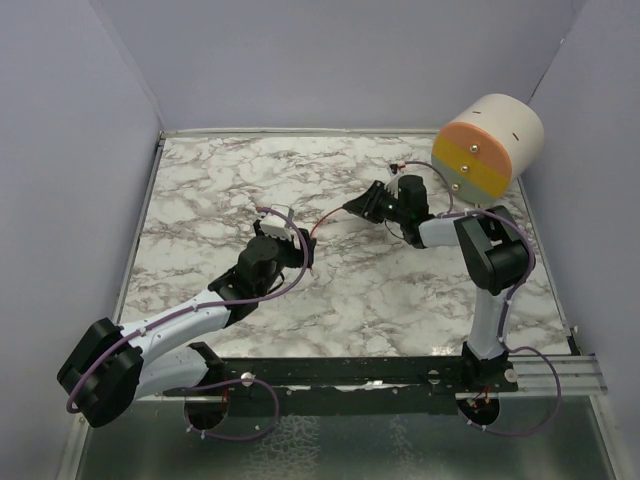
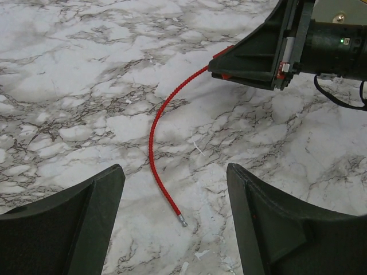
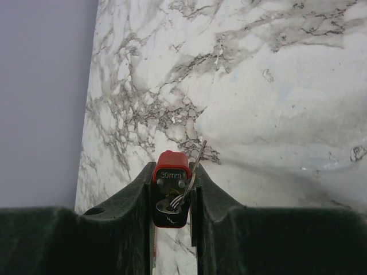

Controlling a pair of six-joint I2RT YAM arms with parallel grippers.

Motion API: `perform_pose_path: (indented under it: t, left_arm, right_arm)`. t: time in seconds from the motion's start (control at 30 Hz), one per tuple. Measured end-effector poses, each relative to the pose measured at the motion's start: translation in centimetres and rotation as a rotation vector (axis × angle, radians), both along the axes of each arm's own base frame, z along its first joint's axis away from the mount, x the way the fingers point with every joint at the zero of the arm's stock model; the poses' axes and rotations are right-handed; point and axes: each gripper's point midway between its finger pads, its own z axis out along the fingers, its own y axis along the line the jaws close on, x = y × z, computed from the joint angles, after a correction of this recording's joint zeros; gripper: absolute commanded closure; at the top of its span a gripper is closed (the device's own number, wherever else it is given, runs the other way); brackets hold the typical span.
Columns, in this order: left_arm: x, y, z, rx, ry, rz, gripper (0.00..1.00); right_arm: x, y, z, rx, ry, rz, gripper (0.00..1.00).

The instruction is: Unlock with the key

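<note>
My right gripper [image 3: 174, 172] is shut on a small red padlock [image 3: 170, 192] marked "30mm", held just above the marble table [image 1: 220, 190]. A thin metal key [image 3: 196, 159] sticks out of the keyhole on the lock's near face. The lock's red cable [image 2: 153, 123] curves away from the right gripper [image 2: 243, 57] down to the table, and its free metal end [image 2: 182, 220] lies below my left fingers. My left gripper [image 2: 175, 175] is open and empty, well over the table, above that cable end. In the top view the left gripper [image 1: 293, 240] sits left of the right gripper [image 1: 352, 208].
A cream cylinder with an orange and yellow face [image 1: 490, 145] stands at the back right corner, close behind the right arm. Grey walls enclose the table on the left, back and right. The table's left edge [image 3: 92, 114] shows in the right wrist view.
</note>
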Motion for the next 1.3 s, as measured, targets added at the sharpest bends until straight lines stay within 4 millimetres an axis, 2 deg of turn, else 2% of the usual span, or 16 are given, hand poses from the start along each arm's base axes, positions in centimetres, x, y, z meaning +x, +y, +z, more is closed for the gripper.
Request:
perform_pose_path:
  t: [0.1, 0.23, 0.47, 0.57, 0.77, 0.9, 1.0, 1.07, 1.13, 1.2, 1.3]
  left_arm:
    - [0.0, 0.0, 0.0, 0.000, 0.001, -0.002, 0.25]
    - [0.0, 0.0, 0.0, 0.001, 0.001, -0.003, 0.25]
    - [0.0, 0.0, 0.0, 0.002, 0.001, -0.003, 0.25]
    - [0.0, 0.0, -0.1, 0.002, 0.001, -0.003, 0.25]
    - [0.0, 0.0, -0.1, 0.002, 0.001, -0.003, 0.25]
    - [0.0, 0.0, -0.1, 0.002, 0.001, -0.003, 0.25]
    - [0.0, 0.0, -0.1, 0.002, 0.001, -0.003, 0.24]
    - [0.0, 0.0, -0.1, 0.002, 0.001, -0.003, 0.22]
    - [0.0, 0.0, 0.0, 0.000, 0.000, -0.002, 0.15]
    - [-0.1, 0.0, 0.1, -0.006, 0.000, 0.001, 0.07]
    - [-0.1, 0.3, 0.5, -0.024, -0.001, 0.016, 0.01]
  right_arm:
    - [0.9, 0.8, -0.3, -0.006, 0.005, 0.004, 0.83]
    - [1.0, 1.2, -1.2, -0.018, 0.030, 0.008, 0.75]
    - [1.0, 1.1, -2.1, -0.042, 0.063, 0.004, 0.59]
    - [0.9, 1.0, -2.5, -0.054, 0.077, 0.000, 0.55]
    - [0.7, 0.8, -3.0, -0.069, 0.097, -0.003, 0.34]
    - [0.7, 0.8, -3.1, -0.073, 0.096, -0.004, 0.28]
    - [0.6, 0.7, -3.1, -0.074, 0.093, -0.003, 0.26]
    - [0.5, 0.7, -3.0, -0.075, 0.091, -0.002, 0.26]
    - [0.0, 0.5, -3.0, -0.078, 0.094, -0.001, 0.23]
    - [-0.6, 0.2, -3.0, -0.083, 0.100, -0.001, 0.20]
    - [-2.0, -0.5, -2.7, -0.102, 0.110, -0.007, 0.16]
